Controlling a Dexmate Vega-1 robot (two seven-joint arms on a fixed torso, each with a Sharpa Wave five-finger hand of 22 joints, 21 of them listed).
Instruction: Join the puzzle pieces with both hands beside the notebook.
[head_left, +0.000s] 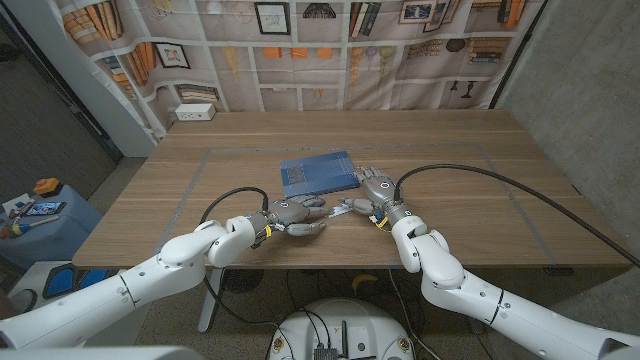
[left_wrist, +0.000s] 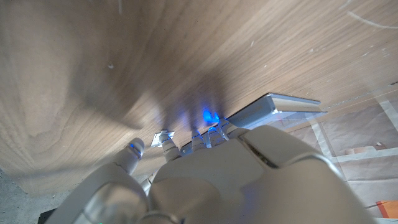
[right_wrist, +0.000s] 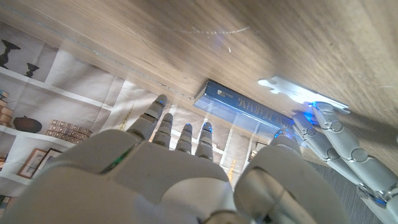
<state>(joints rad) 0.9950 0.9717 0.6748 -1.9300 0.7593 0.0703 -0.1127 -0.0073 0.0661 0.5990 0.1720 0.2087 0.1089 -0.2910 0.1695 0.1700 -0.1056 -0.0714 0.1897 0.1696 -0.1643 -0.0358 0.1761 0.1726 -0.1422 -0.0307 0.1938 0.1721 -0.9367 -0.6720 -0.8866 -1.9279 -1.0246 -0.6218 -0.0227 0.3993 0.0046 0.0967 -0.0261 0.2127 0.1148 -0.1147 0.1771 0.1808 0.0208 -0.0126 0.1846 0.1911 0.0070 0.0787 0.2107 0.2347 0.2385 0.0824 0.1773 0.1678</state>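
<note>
At the frame's centre the left hand (head_left: 296, 216) and right hand (head_left: 378, 192) meet over pale puzzle pieces (head_left: 350, 208) on the counter (head_left: 470, 190), just below the blue notebook (head_left: 317, 172). Whether either hand grasps a piece I cannot tell. A misaligned push could skid the thin pieces under the notebook.

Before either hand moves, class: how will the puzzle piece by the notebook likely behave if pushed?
The puzzle piece looks thin and flat, so it probably slides rather than rolls or tips. It seems light and stiff-edged. The smooth wooden table may let it skid.
</note>
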